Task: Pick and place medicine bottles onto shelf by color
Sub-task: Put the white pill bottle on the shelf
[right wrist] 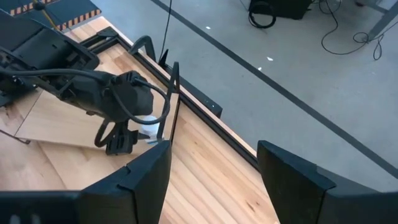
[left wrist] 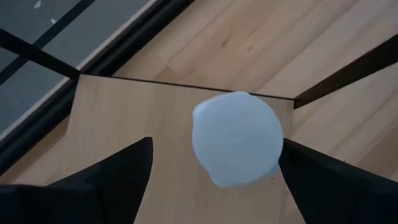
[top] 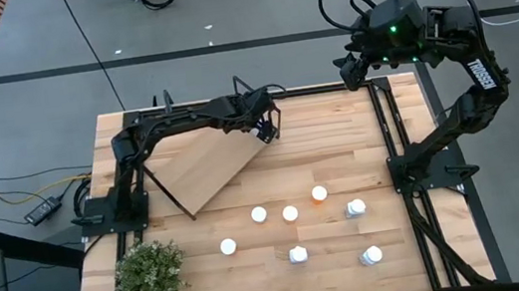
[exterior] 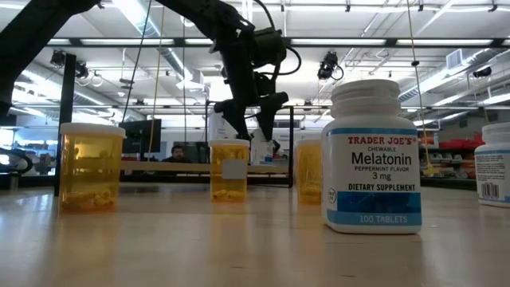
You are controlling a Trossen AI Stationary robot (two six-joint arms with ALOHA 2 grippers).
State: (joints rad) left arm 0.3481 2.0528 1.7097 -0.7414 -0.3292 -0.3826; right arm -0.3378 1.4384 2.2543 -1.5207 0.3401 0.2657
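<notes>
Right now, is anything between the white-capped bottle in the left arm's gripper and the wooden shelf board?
Nothing visible. The white-capped bottle sits between the left gripper's fingers directly over a corner of the light-wood shelf board, and the board around it looks bare. Whether the bottle touches the board cannot be told.

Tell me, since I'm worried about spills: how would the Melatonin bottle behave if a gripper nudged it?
The Melatonin bottle stands upright on a broad flat base, so a low nudge would probably slide it rather than tip it. A push near its white cap looks likelier to topple it, and its round body would then probably roll. The smooth plastic and glossy label may be a bit slippery.
</notes>
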